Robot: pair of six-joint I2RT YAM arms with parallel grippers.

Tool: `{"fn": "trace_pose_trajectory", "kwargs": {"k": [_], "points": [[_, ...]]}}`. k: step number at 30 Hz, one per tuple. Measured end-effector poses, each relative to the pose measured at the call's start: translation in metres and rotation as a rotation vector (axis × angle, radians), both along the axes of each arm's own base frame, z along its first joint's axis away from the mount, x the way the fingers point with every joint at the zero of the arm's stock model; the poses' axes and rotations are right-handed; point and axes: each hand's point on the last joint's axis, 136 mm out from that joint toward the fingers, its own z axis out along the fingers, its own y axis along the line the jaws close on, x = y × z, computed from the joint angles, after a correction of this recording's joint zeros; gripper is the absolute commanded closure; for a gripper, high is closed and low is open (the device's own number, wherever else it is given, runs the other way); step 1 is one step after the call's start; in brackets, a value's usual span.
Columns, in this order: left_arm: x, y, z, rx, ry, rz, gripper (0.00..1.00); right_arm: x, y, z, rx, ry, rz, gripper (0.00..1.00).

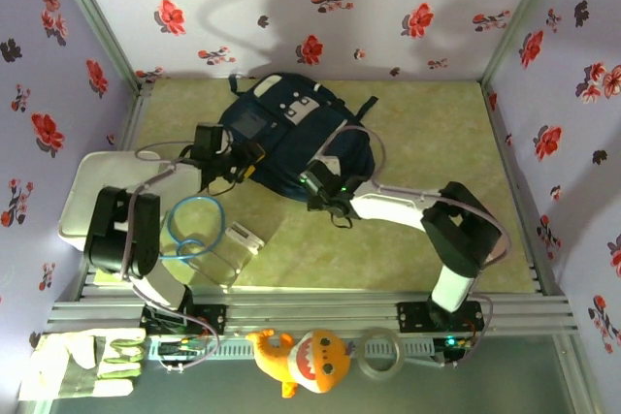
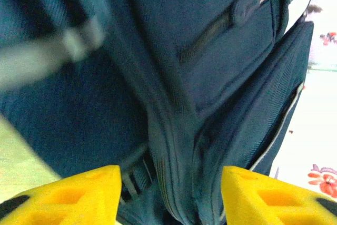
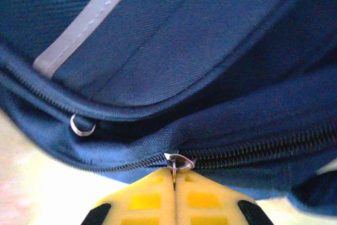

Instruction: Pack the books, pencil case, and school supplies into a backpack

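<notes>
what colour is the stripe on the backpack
The stripe is pale grey-white, on the navy backpack. It shows best in the right wrist view.

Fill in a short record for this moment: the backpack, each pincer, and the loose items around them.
backpack: navy, lying mid-table toward the back wall
left pincer: open, fingers on either side of a backpack seam, nothing held
right pincer: shut on the zipper pull at the bag's near edge
white tray: at the table's left edge
small white box: on the table, near the left arm
front rail: glove, plush toy, tape roll
</notes>
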Motion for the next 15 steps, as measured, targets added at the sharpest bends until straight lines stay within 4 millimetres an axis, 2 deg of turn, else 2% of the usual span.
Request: {"fn": "trace_pose_trajectory", "kwargs": {"k": [4, 6, 10, 15], "points": [[-0.01, 0.017, 0.004, -0.002, -0.004, 0.039, 0.41, 0.004, 0.049, 0.009, 0.098, 0.001, 0.1, 1.0], [-0.016, 0.019, 0.004, -0.008, 0.002, 0.046, 0.4, 0.006, 0.063, 0.012, 0.136, 0.005, 0.127, 1.0], [-0.03, 0.02, -0.01, -0.035, 0.041, 0.078, 0.41, 0.007, 0.077, 0.015, 0.178, 0.018, 0.156, 1.0], [-0.046, 0.016, -0.031, -0.067, 0.107, 0.108, 0.41, 0.004, 0.082, 0.012, 0.192, 0.034, 0.171, 1.0]]}}
